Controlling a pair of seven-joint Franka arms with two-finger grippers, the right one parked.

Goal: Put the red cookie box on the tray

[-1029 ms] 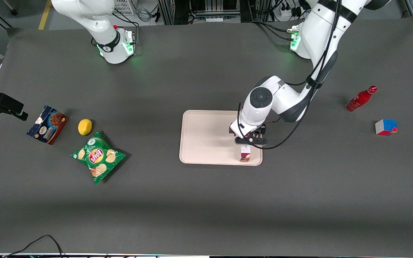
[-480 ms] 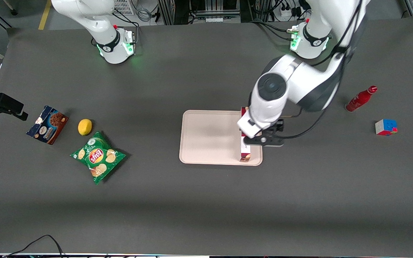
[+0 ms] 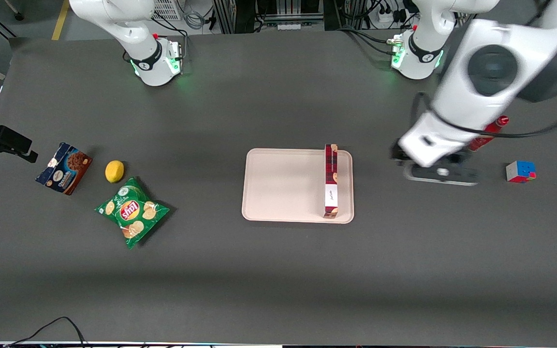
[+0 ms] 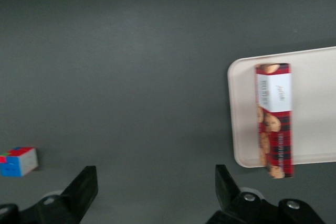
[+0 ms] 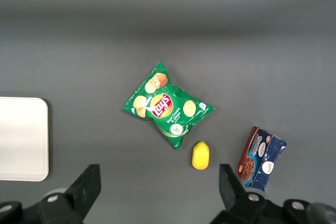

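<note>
Gripper of L arm: hangs above bare dark mat, well apart from the tray, toward working arm's end of table. Fingers spread wide, nothing between them. Small multicolour puzzle cube lies near the gripper, further toward that end; red plastic bottle partly hidden by the arm's wrist.

Long slim dark-red plaid cookie carton w/ white label patch: lies flat in the large pale-pink rectangular tray, along the tray edge nearest the gripper, long axis running toward front camera. Wrist cam: one end of the carton reaches the tray rim and seems to overlap it slightly; can't tell if that end rests on the rim or just inside.

Judgement: task looks done, box on tray, gripper free.

Handling notes (est., not measured):
- thin cardboard, light; stiff lengthwise, but broad faces prob. dent under hard squeeze.
- contents (cookies) brittle, so no dropping, moderate clamp force only.
- printed surface looks smooth, may slip if gripped loosely.
- best hold if regrasp needed: across narrow width at mid-length, near the white label, so it doesn't tip. An end grip would let the long box swing down.
- fingers' present spread looks ample for the narrow width.
</note>
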